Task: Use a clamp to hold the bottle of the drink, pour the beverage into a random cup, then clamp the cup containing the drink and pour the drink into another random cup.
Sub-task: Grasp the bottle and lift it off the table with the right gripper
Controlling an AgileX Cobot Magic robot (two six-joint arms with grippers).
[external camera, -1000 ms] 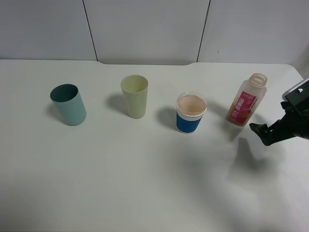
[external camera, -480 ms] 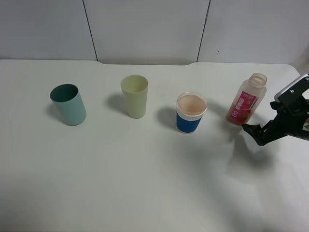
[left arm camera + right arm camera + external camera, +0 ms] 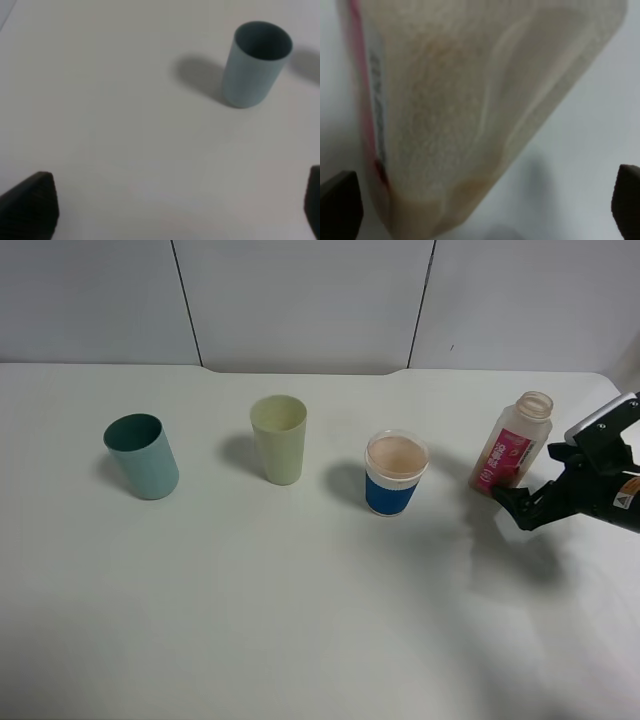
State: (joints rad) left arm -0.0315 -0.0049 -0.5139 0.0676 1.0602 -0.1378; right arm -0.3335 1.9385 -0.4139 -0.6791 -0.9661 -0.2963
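The bottle of the drink (image 3: 512, 448) stands upright at the right of the table, open-necked, with some of the beverage in its lower part. My right gripper (image 3: 527, 490) is open and level with its lower part. In the right wrist view the bottle (image 3: 470, 100) fills the space between the spread right gripper (image 3: 482, 207) fingers. The blue-sleeved cup (image 3: 396, 475) holds the light brown-pink beverage (image 3: 397, 454). The teal cup (image 3: 142, 456) stands at far left. My left gripper (image 3: 172, 205) is open over bare table, short of the teal cup (image 3: 257, 65).
A pale yellow-green cup (image 3: 279, 438) stands between the teal cup and the blue-sleeved cup. All the cups and the bottle form one row across the white table (image 3: 300, 620). A grey panelled wall (image 3: 300, 300) runs behind the table's far edge.
My right gripper has moved left and toward the far edge, from beside the bottle to its base, staying open. The cups, the bottle and the left gripper have not moved.
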